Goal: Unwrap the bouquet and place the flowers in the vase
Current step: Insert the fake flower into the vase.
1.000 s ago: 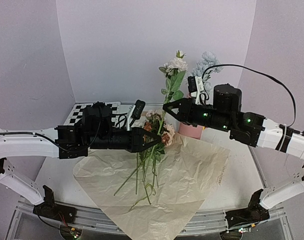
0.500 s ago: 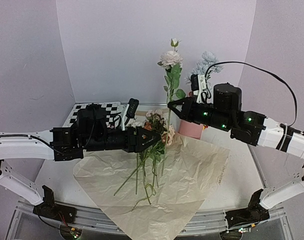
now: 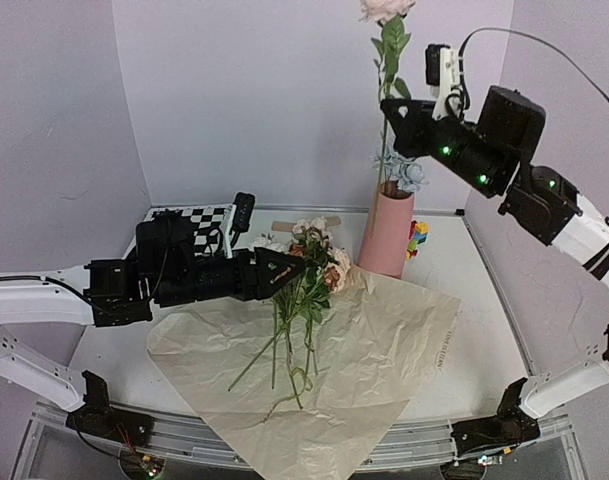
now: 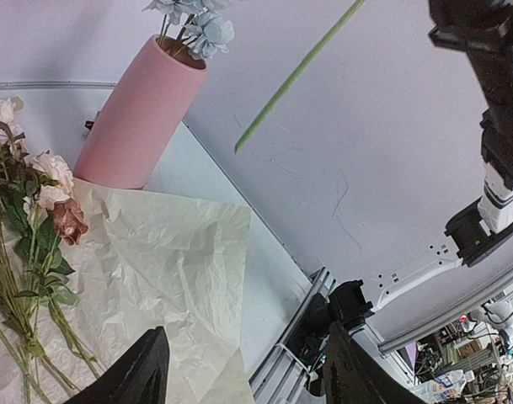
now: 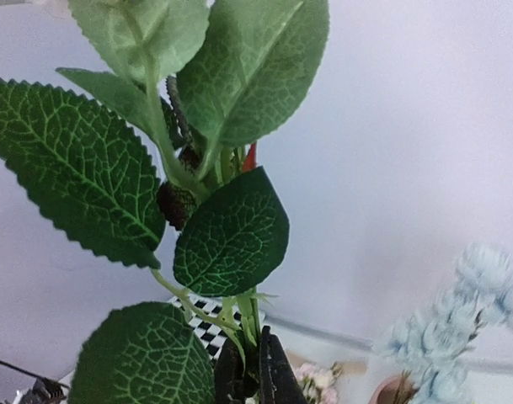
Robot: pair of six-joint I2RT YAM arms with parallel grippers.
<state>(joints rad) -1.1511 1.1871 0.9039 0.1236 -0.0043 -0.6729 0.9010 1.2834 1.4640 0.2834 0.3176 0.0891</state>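
My right gripper [image 3: 389,108] is raised high at the back and shut on the green stem of a leafy flower [image 3: 387,40]. Its pale bloom reaches the top edge of the top view, and the stem's lower end [image 4: 294,76] hangs in front of the pink vase [image 3: 388,232]. In the right wrist view the stem is pinched in that gripper [image 5: 254,370], below big leaves [image 5: 231,240]. A pale-blue flower [image 3: 410,176] stands in the vase. Several flowers [image 3: 304,290] lie on the unfolded paper [image 3: 384,340]. My left gripper [image 3: 289,272] hovers open over them, holding nothing [image 4: 249,370].
A checkerboard [image 3: 189,218] lies at the back left. Small colourful blocks [image 3: 417,236] sit right of the vase. The paper overhangs the table's front rail [image 3: 184,430]. Pale lilac walls close in the back and both sides.
My left gripper opened, let go of the stem and drew back to the left. My right gripper closed on the stem and lifted the flower up and rightward toward the vase.
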